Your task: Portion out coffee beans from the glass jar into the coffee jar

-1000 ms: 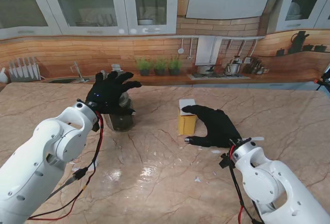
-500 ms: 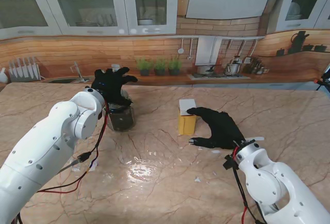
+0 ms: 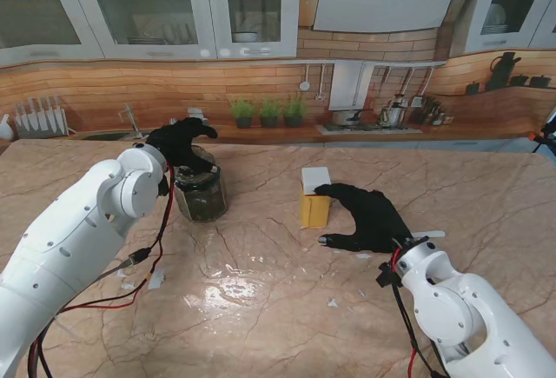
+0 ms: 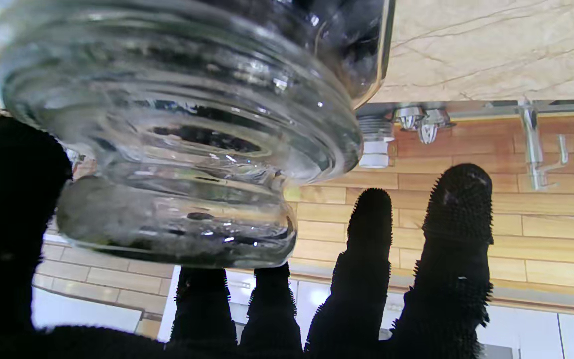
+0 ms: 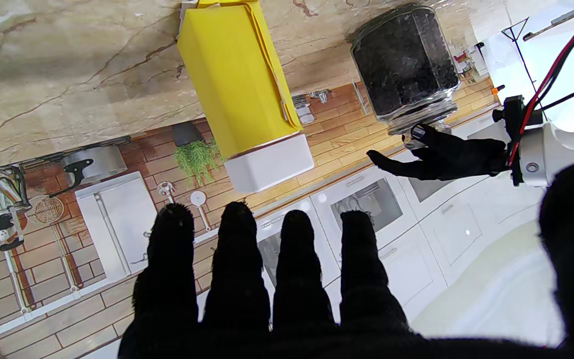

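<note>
The glass jar (image 3: 201, 197) holds dark coffee beans and stands on the table's left side, its glass lid on. My left hand (image 3: 178, 142) hovers over that lid with fingers spread. In the left wrist view the lid knob (image 4: 177, 219) sits between thumb and fingers (image 4: 366, 259), and no grip shows. The right wrist view shows the jar (image 5: 404, 65) with the left hand (image 5: 441, 157) at its top. A yellow container with a white top (image 3: 313, 200) stands mid-table. My right hand (image 3: 369, 217) rests open just right of it, fingertips near its side; its straight fingers (image 5: 267, 269) point at the container (image 5: 237, 85).
The marble table (image 3: 261, 300) carries a few small white scraps (image 3: 333, 302) nearer to me. Red and black cables (image 3: 143, 265) hang from my left arm toward the table. A printed kitchen backdrop rises behind the table's far edge.
My left hand has slid farther from me and come down over the jar's lid, with the forearm swinging left. The right hand has hardly shifted beside the yellow container.
</note>
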`<control>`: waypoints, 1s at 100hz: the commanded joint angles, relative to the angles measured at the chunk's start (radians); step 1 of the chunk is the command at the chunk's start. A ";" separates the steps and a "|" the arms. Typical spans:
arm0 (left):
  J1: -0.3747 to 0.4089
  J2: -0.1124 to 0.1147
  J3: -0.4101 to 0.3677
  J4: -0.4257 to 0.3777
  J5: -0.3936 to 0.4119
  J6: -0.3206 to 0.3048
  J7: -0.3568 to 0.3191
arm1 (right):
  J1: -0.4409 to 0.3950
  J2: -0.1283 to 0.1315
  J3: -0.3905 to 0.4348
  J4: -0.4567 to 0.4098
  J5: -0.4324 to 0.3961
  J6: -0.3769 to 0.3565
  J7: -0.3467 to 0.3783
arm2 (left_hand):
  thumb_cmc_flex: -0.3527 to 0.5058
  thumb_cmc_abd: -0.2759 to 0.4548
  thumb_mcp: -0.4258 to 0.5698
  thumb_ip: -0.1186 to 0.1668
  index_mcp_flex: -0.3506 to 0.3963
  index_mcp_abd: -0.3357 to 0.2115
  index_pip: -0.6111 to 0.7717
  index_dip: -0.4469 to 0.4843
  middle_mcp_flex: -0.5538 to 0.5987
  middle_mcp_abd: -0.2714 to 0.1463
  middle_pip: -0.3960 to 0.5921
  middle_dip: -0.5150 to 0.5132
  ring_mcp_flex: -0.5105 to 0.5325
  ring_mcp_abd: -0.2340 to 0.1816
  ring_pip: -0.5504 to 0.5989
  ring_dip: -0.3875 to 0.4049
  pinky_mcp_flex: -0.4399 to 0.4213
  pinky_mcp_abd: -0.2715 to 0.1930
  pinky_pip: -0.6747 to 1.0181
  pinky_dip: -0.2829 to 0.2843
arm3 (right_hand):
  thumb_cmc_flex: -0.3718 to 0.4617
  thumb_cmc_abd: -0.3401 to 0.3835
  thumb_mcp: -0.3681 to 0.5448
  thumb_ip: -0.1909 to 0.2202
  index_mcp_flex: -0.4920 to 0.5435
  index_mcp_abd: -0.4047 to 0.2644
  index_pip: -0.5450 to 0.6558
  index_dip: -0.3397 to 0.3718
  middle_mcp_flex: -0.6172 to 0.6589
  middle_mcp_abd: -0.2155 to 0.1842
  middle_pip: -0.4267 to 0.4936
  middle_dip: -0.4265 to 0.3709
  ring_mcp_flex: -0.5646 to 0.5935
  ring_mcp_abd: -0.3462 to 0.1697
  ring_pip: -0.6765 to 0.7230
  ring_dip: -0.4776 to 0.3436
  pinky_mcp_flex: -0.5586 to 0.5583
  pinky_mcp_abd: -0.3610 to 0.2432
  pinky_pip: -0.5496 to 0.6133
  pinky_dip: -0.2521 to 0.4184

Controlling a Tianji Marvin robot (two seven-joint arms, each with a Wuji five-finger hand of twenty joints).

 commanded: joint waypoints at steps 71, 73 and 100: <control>0.188 0.005 -0.016 -0.045 -0.098 0.057 -0.066 | 0.031 -0.004 -0.038 0.001 0.005 -0.006 -0.009 | 0.130 -0.121 0.160 0.004 0.083 0.037 0.147 0.019 0.126 -0.014 0.089 0.035 0.248 -0.092 0.119 0.111 0.328 -0.248 0.230 -0.196 | 0.042 -0.025 0.008 0.007 -0.001 0.004 0.016 -0.005 0.002 -0.011 0.014 0.009 0.009 -0.024 0.006 0.000 0.008 -0.009 -0.011 -0.007; 0.193 0.005 -0.017 -0.049 -0.100 0.058 -0.069 | 0.032 -0.004 -0.039 0.001 0.007 -0.006 -0.009 | 0.131 -0.121 0.161 0.004 0.084 0.037 0.148 0.019 0.128 -0.013 0.090 0.036 0.247 -0.091 0.119 0.111 0.329 -0.248 0.230 -0.198 | 0.041 -0.025 0.008 0.007 -0.001 0.005 0.016 -0.005 0.001 -0.010 0.014 0.009 0.009 -0.024 0.006 0.000 0.008 -0.009 -0.010 -0.006; 0.285 0.014 -0.031 -0.119 -0.136 0.056 -0.109 | 0.043 -0.005 -0.049 0.004 0.011 -0.009 -0.011 | 0.123 -0.103 0.146 0.004 0.066 0.045 0.141 0.009 0.121 -0.018 0.085 0.031 0.223 -0.082 0.104 0.107 0.315 -0.237 0.225 -0.217 | 0.040 -0.022 0.008 0.007 -0.002 0.011 0.018 -0.004 -0.002 -0.011 0.022 0.013 0.011 -0.027 0.009 0.000 0.011 -0.011 -0.009 -0.006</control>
